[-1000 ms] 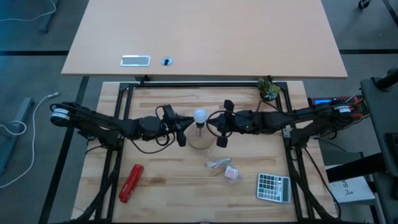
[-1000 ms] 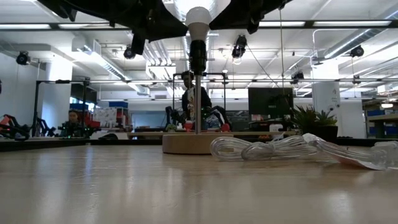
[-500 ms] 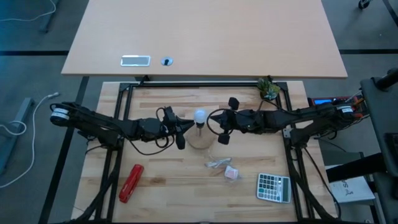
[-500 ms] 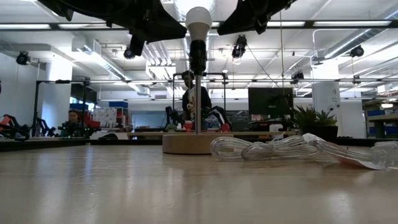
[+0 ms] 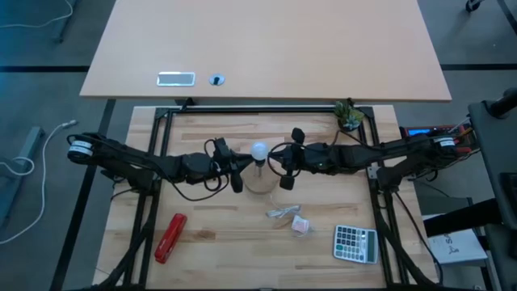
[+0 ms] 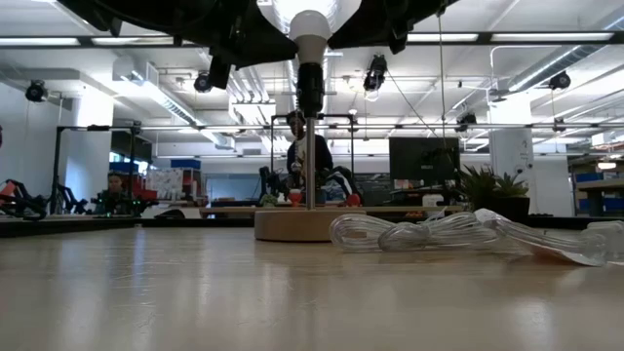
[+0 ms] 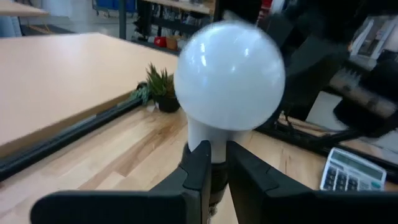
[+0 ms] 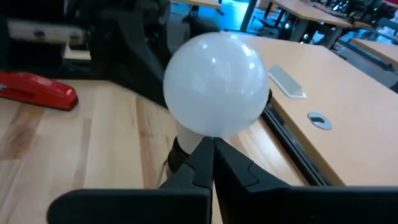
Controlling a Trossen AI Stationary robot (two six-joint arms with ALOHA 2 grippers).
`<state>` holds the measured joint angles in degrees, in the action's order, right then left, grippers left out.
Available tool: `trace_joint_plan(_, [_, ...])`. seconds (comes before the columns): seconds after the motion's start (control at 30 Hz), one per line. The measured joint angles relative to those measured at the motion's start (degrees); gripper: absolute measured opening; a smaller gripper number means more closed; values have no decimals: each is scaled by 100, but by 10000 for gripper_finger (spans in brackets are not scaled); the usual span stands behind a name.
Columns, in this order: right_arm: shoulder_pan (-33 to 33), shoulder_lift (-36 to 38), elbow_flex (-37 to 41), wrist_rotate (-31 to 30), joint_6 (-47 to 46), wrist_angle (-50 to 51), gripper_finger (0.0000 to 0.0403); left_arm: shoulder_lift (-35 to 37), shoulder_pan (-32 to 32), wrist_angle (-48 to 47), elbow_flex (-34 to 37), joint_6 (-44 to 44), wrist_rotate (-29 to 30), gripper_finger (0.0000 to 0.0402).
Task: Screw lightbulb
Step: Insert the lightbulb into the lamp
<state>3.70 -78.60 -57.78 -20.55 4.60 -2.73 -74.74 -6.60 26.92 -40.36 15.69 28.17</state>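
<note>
The left gripper and right gripper are crowding the lightbulb from both sides. A coiled clear cord and, seemingly, a small packet are occupying the near tabletop.

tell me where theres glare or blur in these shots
Left wrist view: the lightbulb carries soft highlights, and the calculator behind it is out of focus. Right wrist view: the bulb again shows faint reflections; the red stapler is soft. Low view: ceiling lights glare behind the bulb, and the near tabletop is blurred.
</note>
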Motion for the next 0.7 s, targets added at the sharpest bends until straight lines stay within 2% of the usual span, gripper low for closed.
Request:
trace_joint_plan(0.13, [0, -70, 0, 8, -15, -76, 0, 0, 5, 113, 0, -160, 63, 41])
trace_joint_plan(0.43, [2, -309, 0, 434, -152, -313, 0, -20, 50, 146, 0, -171, 344, 41])
trace_joint_plan(0.7, [20, -268, 0, 438, -183, -118, 0, -12, 51, -16, 0, -169, 436, 41])
